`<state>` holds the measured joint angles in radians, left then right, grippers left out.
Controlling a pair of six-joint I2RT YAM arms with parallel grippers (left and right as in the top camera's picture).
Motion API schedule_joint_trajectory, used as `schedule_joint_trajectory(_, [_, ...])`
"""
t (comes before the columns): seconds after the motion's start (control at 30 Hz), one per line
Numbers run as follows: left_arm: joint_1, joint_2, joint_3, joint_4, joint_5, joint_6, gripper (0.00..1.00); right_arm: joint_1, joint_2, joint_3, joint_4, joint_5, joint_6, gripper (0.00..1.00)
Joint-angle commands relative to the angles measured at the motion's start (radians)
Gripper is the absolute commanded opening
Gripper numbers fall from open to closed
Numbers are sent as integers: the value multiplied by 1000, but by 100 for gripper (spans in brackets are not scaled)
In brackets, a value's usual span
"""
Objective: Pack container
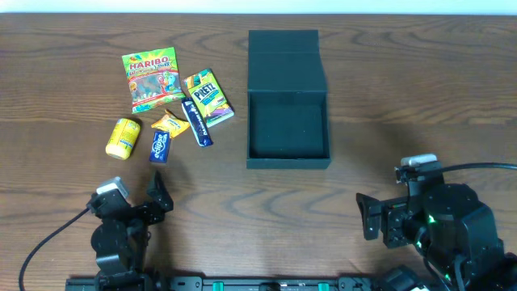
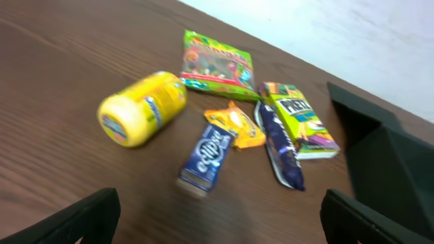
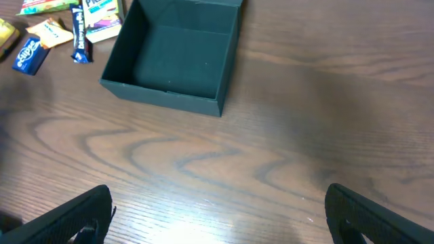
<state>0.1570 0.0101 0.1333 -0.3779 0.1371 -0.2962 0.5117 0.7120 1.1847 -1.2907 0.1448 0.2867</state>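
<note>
Six snacks lie on the left part of the table (image 1: pixel 420 81): one Haribo bag (image 1: pixel 151 78), one green box (image 1: pixel 208 97), one yellow tub (image 1: pixel 123 137), one orange packet (image 1: pixel 170 124), one small blue bar (image 1: pixel 159 146) and one long dark blue bar (image 1: pixel 197 123). One container (image 1: pixel 288 163) stands just right of them, near the middle, with its lid folded back to the far side. At the near edge we count two grippers, the left gripper (image 2: pixel 220 200) and the right gripper (image 3: pixel 218 193), both with jaws spread wide and grasping nothing.

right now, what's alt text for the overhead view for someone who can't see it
Open, empty dark container on a wooden table, lid folded back. To its left: Haribo bag, green packet, yellow tub, orange sweet, dark blue bar, small blue packet. Left gripper and right gripper open at the front.
</note>
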Motion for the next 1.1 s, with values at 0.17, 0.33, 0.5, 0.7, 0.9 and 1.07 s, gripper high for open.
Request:
schedule_joint_trajectory(0.17, [6, -6, -14, -22, 278, -79, 95, -9, -1, 7, -4, -7, -14, 99])
schedule_joint_trajectory(0.33, [6, -6, -14, 97, 319, -79, 95, -10, -1, 7, -4, -7, -14, 99])
schedule_joint_trajectory(0.5, [6, 16, -14, 209, 324, -75, 95, -9, -1, 7, -4, -7, -14, 99])
schedule_joint_trajectory(0.7, [6, 171, 37, 291, 264, -68, 95, -9, -1, 7, -4, -7, -14, 99])
schedule_joint_trajectory(0.9, [6, 439, 180, 283, 116, 3, 95, -10, -1, 7, -4, -7, -14, 99])
schedule_joint_trajectory(1.07, [6, 705, 362, 276, 88, 78, 95, -9, -1, 7, -4, -7, -14, 99])
